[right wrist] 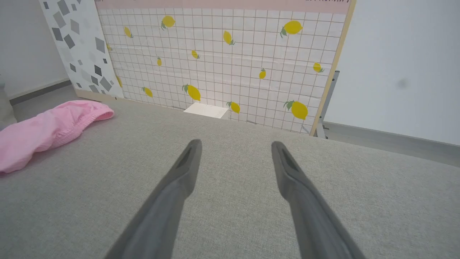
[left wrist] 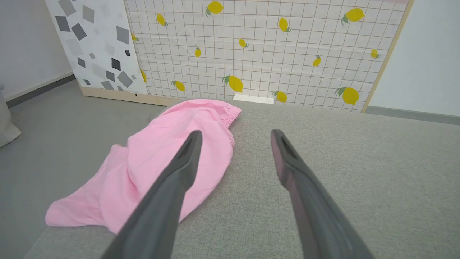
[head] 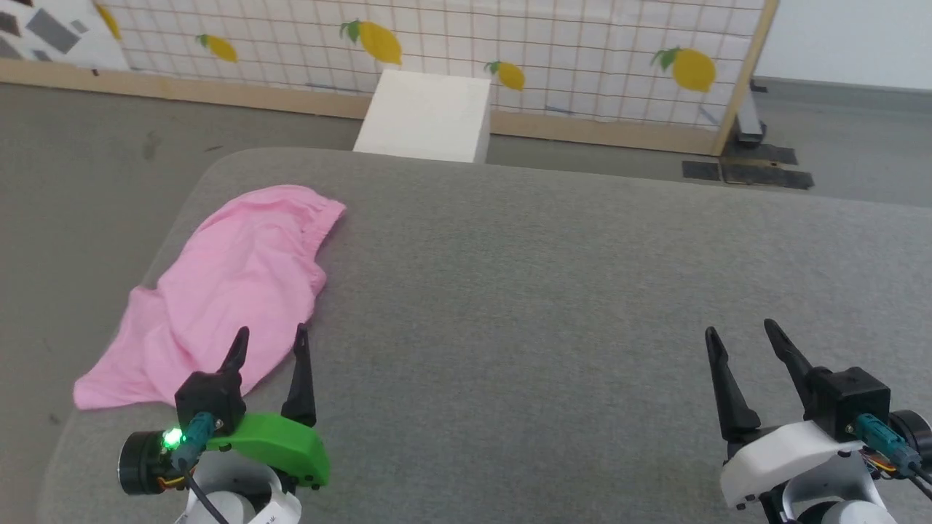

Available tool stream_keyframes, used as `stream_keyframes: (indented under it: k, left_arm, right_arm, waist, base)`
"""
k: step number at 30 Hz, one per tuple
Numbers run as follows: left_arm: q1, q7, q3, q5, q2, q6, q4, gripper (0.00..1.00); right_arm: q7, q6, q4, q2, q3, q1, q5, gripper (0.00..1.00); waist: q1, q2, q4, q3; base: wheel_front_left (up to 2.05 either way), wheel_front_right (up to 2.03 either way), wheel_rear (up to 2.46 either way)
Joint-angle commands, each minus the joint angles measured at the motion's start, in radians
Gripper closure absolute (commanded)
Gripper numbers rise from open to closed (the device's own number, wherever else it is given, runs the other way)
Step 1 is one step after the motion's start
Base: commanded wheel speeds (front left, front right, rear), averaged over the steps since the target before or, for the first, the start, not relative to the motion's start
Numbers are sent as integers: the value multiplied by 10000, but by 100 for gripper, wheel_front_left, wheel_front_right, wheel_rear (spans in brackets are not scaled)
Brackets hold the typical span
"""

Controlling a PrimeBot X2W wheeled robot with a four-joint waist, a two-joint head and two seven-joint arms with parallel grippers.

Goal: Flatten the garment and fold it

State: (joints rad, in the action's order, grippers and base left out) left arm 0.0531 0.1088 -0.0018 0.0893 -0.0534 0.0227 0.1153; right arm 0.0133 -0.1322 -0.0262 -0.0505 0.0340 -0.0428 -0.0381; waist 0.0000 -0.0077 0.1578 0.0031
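The garment (head: 226, 291) is a light pink, wrinkled heap lying at the left side of the grey fabric table (head: 553, 306). Its gathered waistband points toward the far end, and a corner reaches the table's left edge. My left gripper (head: 271, 336) stands open just at the heap's near right edge, holding nothing. In the left wrist view the garment (left wrist: 143, 169) lies ahead and left of the left gripper (left wrist: 235, 133). My right gripper (head: 741, 329) stands open over bare cloth at the lower right. In the right wrist view the garment (right wrist: 46, 127) lies far left of the right gripper (right wrist: 235, 144).
A white box (head: 426, 115) stands just past the table's far edge. Behind it runs a lemon-patterned grid panel (head: 568, 51) with a wooden frame. Grey floor (head: 80, 167) lies to the left of the table's rounded corner.
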Motion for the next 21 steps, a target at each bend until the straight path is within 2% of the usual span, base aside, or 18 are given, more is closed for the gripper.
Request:
stream_keyframes:
  k: [1,11,21]
  left_arm:
    - [151,130,56,41,14,51,47,0]
    - [109,339,340,269,17,33,150,0]
    - [180,544,514,474,20,83,293,0]
  right_arm:
    - [1,6,-69,0,-16,-102,-98,0]
    - [-26,7,-243,1,12,-197,-145,0]
    - [-68,9,-371,1,57,-238,-240,0]
  waist:
    - [0,35,322,13]
    - [0,41,1148,56]
    - [0,47,1653,191]
  base:
    - [0,0,0]
    - [0,0,0]
    - [0,0,0]
